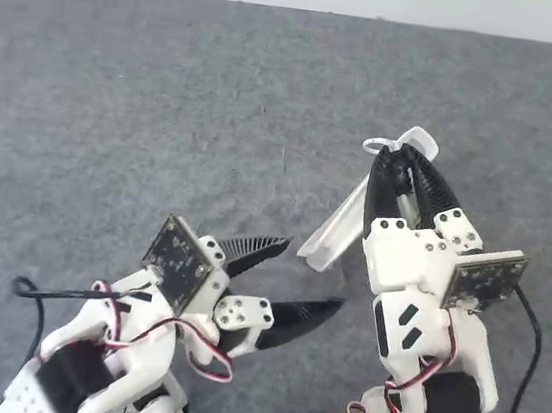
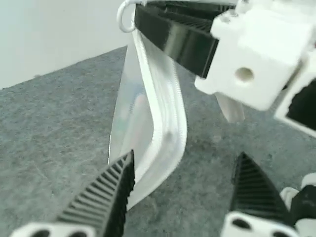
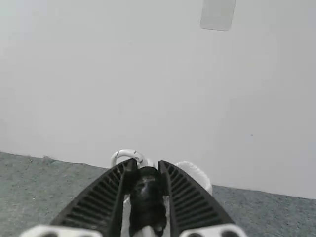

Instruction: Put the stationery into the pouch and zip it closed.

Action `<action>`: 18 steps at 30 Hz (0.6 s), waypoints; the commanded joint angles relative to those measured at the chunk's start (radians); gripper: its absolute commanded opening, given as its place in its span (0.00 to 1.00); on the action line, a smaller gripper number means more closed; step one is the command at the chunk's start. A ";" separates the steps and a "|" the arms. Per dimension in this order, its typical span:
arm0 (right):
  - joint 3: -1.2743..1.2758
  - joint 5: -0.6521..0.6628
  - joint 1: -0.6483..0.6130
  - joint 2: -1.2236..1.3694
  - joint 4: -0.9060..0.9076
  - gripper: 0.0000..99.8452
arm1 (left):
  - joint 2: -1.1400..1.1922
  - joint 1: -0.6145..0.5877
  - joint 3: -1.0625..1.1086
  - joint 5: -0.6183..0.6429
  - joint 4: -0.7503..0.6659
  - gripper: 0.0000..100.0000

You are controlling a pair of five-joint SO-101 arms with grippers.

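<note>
High view: the right gripper (image 1: 404,152) is at the far right, its jaws clamped on the top end of the pouch (image 1: 339,224), just beside the zip ring (image 1: 376,144). The pouch is a translucent white sleeve that slants down toward the near left over the grey surface (image 1: 118,97). The left gripper (image 1: 314,272) is at the near left, jaws wide apart and holding nothing, with the tips near the pouch's low end.

Left wrist view: the left gripper (image 2: 185,158) gapes, and the pouch (image 2: 148,133) hangs beyond its jaws, untouched. A white zip band (image 2: 165,94) runs down the pouch. A faint pale shape shows through its side, but I cannot tell what it is. The right gripper (image 2: 177,34) pinches the top by the ring (image 2: 124,15).

Right wrist view: the right gripper (image 3: 146,165) has its jaws nearly together. The ring (image 3: 127,155) and a white bit of pouch (image 3: 195,173) are just past the tips.
</note>
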 commanded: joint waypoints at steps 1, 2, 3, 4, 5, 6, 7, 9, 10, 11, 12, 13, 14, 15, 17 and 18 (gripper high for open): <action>-0.017 0.003 -0.013 -0.024 0.001 0.01 | -0.006 -0.025 0.067 0.009 -0.137 0.30; -0.014 0.003 -0.013 -0.024 0.001 0.01 | -0.006 -0.038 0.094 0.009 -0.176 0.30; -0.009 0.003 -0.013 -0.024 0.001 0.01 | -0.006 -0.054 0.119 0.009 -0.216 0.30; -0.005 0.003 -0.013 -0.024 0.001 0.01 | -0.006 -0.069 0.142 0.009 -0.255 0.30; -0.002 0.003 -0.013 -0.024 0.001 0.01 | -0.005 -0.080 0.162 0.009 -0.287 0.30; -0.002 0.003 -0.013 -0.024 0.001 0.01 | -0.005 -0.089 0.182 0.009 -0.319 0.30; -0.002 0.003 -0.013 -0.024 0.001 0.01 | -0.005 -0.098 0.199 0.009 -0.348 0.30; -0.002 0.002 -0.013 -0.024 0.001 0.01 | -0.005 -0.106 0.226 0.009 -0.390 0.30; -0.002 -0.011 -0.015 -0.024 0.001 0.01 | -0.005 -0.104 0.237 0.009 -0.405 0.30; -0.002 -0.031 -0.022 -0.024 0.001 0.01 | -0.005 -0.103 0.249 0.009 -0.422 0.29; 0.000 -0.043 -0.033 -0.024 0.002 0.01 | -0.005 -0.101 0.260 0.009 -0.446 0.27; 0.000 -0.051 -0.044 -0.024 0.007 0.01 | -0.005 -0.098 0.277 0.009 -0.480 0.26; 0.000 -0.054 -0.056 -0.024 0.021 0.01 | -0.005 -0.094 0.298 0.009 -0.519 0.24; 0.000 -0.054 -0.070 -0.024 0.030 0.01 | -0.005 -0.091 0.321 0.009 -0.560 0.23; 0.000 -0.054 -0.085 -0.024 0.041 0.01 | -0.005 -0.091 0.367 0.009 -0.644 0.20; 0.000 -0.054 -0.087 -0.024 0.042 0.01 | -0.005 -0.094 0.389 0.009 -0.686 0.19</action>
